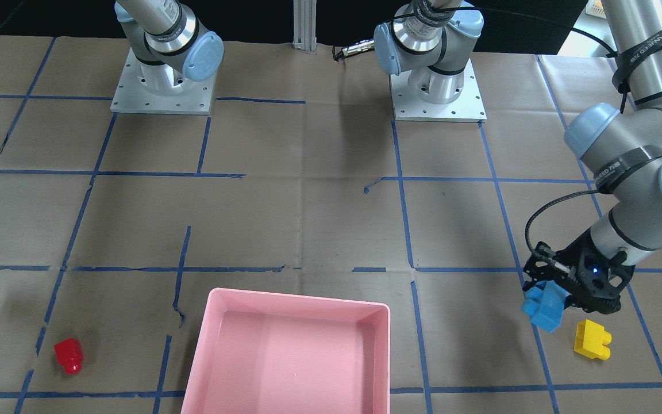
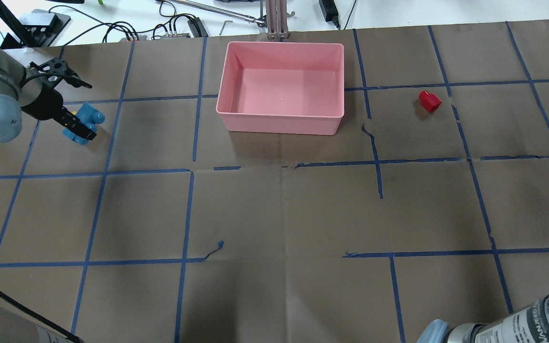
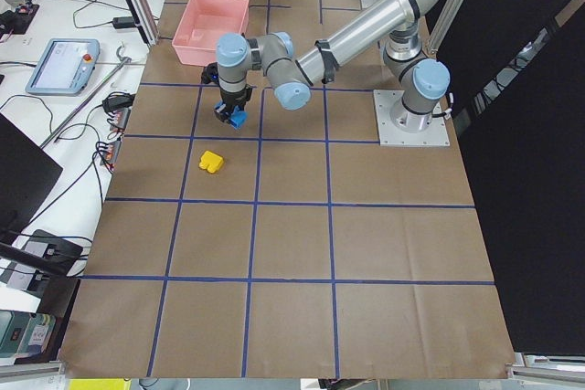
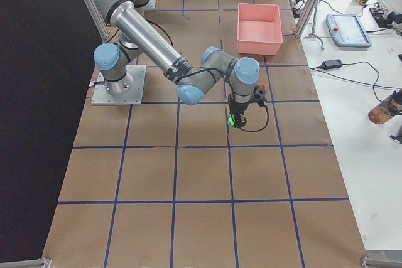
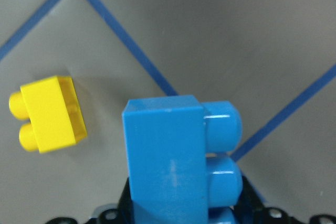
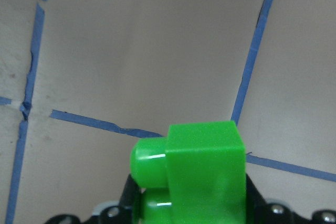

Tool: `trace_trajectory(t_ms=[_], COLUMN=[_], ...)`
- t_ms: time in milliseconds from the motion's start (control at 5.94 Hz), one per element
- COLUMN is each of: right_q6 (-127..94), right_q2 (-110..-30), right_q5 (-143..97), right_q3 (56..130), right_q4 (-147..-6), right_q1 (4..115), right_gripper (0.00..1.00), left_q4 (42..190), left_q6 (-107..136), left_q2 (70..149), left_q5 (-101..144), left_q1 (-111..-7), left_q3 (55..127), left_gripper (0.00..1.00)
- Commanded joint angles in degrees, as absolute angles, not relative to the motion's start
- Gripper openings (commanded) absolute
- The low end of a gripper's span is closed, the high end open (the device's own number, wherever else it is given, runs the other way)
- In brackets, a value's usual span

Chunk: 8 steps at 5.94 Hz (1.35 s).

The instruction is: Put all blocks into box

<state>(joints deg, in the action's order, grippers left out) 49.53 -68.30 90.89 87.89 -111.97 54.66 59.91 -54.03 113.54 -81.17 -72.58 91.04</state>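
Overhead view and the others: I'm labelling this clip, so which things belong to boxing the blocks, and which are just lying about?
Job:
pink box
blue block, held in left gripper
green block, held in right gripper
yellow block, lying loose
red block, lying loose

Lying about:
cables
teach pendant
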Motion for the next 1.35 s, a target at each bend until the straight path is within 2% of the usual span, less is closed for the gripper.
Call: trace_trajectory(t_ms=[0,337,674,842,1011,1179], right_q6=[37.3,17.9,10.1,8.8,6.0,2.1], right_q2=[-68.3,-68.1,-67.9,-67.9,-67.9,-67.4], right_q5=[89.6,89.6,89.6,89.6,89.5,89.5], right_q3=[83.8,82.1,81.1,81.1,80.9,79.5], right_q4=[-109.1,-109.2,-109.1,-109.2,-109.2,-109.4], right_q1=[63.3,75.3,80.5,81.2,82.6,84.8], right_gripper=[0.09,0.09,0.09,0.09,0.09,0.09], left_q4=[63.7,68.9,68.3,68.1,68.4,68.8], left_q6=[-40.6,-32.8,-25.8,-25.7,-25.5,-25.5], left_q2=[118.8,125.2,132.1,133.3,132.8,131.8], left_q5=[-80.8,-80.9,-80.2,-80.6,-80.9,-83.9], left_q1=[-84.9,-94.9,-99.5,-100.0,-100.0,-99.8], left_q3=[79.7,68.8,63.1,62.8,62.9,63.8], left_gripper=[0.00,0.00,0.00,0.32,0.98,0.99])
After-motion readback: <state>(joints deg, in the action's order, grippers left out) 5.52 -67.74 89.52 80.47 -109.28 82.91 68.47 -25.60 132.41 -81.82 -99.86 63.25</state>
